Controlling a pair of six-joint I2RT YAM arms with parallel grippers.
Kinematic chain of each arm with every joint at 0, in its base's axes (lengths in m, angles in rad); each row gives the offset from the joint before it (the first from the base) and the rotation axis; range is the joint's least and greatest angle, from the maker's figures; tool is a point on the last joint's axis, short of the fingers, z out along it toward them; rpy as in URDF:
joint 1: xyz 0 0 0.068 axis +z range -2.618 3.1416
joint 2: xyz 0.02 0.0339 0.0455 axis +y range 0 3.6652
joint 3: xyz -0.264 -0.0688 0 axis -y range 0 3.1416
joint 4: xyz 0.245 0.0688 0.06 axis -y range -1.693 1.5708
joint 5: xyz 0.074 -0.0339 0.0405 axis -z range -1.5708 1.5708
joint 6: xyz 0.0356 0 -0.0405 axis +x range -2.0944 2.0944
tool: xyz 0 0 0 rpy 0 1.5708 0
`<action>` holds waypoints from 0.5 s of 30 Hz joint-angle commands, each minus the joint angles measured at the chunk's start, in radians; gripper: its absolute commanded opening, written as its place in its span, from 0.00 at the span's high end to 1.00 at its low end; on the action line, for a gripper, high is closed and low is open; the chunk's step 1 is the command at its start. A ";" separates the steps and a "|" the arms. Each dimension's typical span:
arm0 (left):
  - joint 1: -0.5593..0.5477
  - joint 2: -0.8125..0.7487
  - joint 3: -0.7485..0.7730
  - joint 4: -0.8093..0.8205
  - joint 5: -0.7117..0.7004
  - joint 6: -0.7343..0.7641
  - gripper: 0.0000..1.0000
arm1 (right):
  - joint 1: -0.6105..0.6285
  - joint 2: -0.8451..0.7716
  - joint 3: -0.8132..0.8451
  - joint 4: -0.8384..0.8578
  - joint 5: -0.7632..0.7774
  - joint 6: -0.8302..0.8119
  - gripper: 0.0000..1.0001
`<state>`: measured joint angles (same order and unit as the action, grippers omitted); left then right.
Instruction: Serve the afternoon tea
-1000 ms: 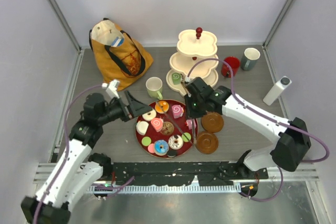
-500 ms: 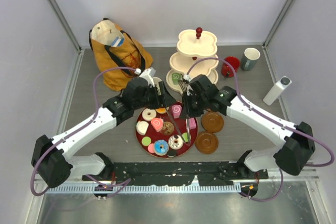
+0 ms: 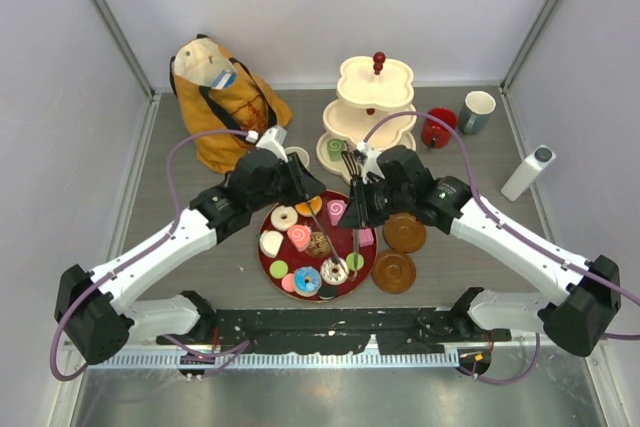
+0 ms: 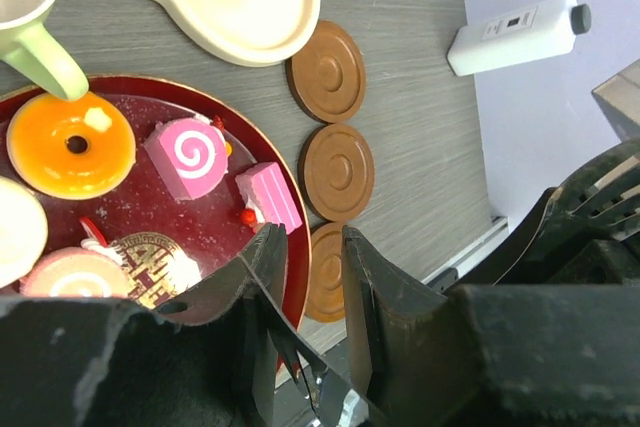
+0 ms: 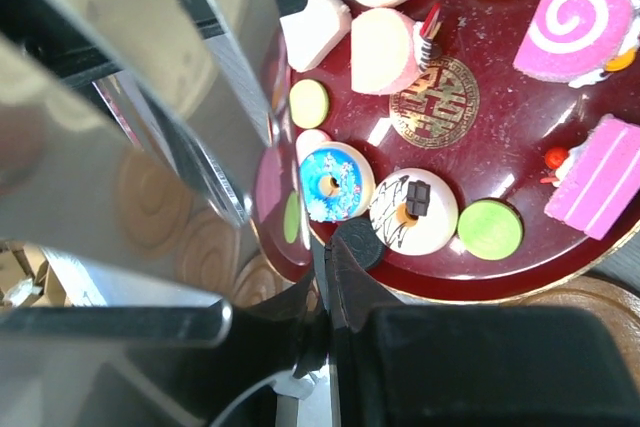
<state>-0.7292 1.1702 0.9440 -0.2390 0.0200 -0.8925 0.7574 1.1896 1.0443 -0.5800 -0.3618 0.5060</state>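
Risks, as I judged them: both arms crowded over the tray (image 5: 510, 147) at mid-desk, so a clash btw. wrists or tools looked the biggest hazard. The right arm's cable (image 3: 412, 113) looped close by the tiered stand (image 3: 375, 97), a poss. snag. The left wrist sat just beside the pale green mug (image 4: 45, 62) at the tray's far rim, and a sideways swing could tip it. The right fingers (image 5: 340, 292) were pressed tight, pinching the tongs (image 5: 130, 67). Those long blades could sweep pastries (image 5: 415, 209) off, esp. as these sat packed on the tray, some touching. The left fingers (image 4: 255, 292) were drawn in on a thin utensil (image 4: 322, 397). It was smooth metal w/ little to bite on, so it could twist or slip.

Materials:
- Desk (image 4: 420, 147): grey, matte, wood-grain.
- Stand: cream, 3 clover-shaped tiers, red knob on top.
- Tray: round, glossy dark red, gold emblem at centre.
- Red mug (image 3: 437, 127) & grey-blue mug (image 3: 477, 110): near the desk's far right corner, smooth glazed look.
- Coasters (image 4: 338, 172): brown discs w/ ringed grooves, off the tray's right rim.
- Pastries: small, hard-looking, shiny. Orange donut (image 4: 70, 144), pink swirl roll (image 4: 187, 155), blue donut (image 5: 337, 182), flat green macaron (image 5: 490, 229).
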 commanded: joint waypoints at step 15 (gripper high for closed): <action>0.001 0.066 0.108 -0.290 -0.173 -0.200 1.00 | 0.011 -0.024 0.112 -0.020 0.291 -0.078 0.06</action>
<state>-0.7280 1.2350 0.9882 -0.4366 -0.0765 -1.0241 0.7593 1.2037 1.1389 -0.5957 -0.1432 0.4789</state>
